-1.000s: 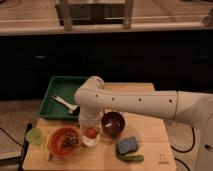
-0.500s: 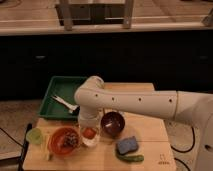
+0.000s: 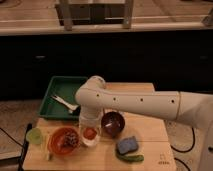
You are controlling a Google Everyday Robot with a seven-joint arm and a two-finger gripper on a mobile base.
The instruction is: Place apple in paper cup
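Apple (image 3: 90,133) sits inside the cup (image 3: 83,141); placement appears made. Gripper (image 3: 90,121) hangs directly over the cup; how far open it is, and whether it holds the apple, cannot be told. Judged outstanding: confirmed release and lifting clear. Maroon bowl (image 3: 113,123) just right of cup

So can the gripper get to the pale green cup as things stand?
Probably yes. The gripper sits over the paper cup; the pale green cup stands past the orange bowl, nothing above it.
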